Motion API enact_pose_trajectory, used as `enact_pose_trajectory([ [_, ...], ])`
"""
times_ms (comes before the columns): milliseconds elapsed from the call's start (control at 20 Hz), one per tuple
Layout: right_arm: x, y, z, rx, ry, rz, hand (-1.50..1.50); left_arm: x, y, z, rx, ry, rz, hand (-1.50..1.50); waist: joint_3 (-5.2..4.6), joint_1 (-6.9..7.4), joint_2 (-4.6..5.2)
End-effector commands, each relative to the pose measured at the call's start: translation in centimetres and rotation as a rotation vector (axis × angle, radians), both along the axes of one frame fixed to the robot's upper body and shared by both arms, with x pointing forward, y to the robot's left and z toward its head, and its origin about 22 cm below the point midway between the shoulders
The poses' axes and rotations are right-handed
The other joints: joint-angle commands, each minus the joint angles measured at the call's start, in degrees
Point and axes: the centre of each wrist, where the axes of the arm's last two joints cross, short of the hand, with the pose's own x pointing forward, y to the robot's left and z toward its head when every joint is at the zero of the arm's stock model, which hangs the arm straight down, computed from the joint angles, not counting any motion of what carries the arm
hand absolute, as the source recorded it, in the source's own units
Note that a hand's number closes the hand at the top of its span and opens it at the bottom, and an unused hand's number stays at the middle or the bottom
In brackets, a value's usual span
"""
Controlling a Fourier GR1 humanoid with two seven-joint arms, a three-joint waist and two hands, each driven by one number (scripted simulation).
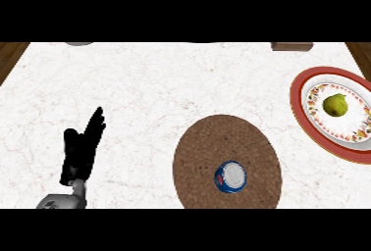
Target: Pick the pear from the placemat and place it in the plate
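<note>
A yellow-green pear (334, 105) lies in the middle of a red-rimmed patterned plate (300, 100) at the right edge of the counter. The round brown woven placemat (210, 142) sits in the lower middle of the view, left of the plate, and carries only a small blue-and-white round object (231, 176). My left hand (81, 147) shows at the lower left with its fingers straight and pointing up, holding nothing and well away from the mat. My right hand does not show in the head view.
The counter top is white marble with wooden edges at the far left and right. A grey object (80, 43) and a brown block (292, 46) poke in at the back edge.
</note>
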Motion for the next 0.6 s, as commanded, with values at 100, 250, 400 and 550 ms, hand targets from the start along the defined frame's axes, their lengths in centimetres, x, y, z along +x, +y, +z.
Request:
enact_pose_trajectory([
  [100,-1.3,0.1,-2.3,0.069,-0.071,0.136,-1.50,-0.4,-2.3,-0.7,-0.012,-0.018,0.002,0.00,0.00,-0.26,-0.07],
  [250,-2.1,-0.3,-2.8,0.058,-0.058,0.084,-1.50,-2.3,0.7,-1.4,-0.015,-0.015,-0.002,0.00,-0.04,0.13,-0.17],
  [400,0.3,1.7,-2.4,0.014,-0.029,0.055,-1.50,0.4,0.9,0.4,0.004,-0.006,0.003,0.00,-0.01,0.47,0.09],
  [550,0.0,1.6,-2.8,-0.056,-0.019,0.026,-1.50,0.8,0.0,0.4,0.002,-0.008,-0.008,0.00,-0.04,0.14,-0.01],
])
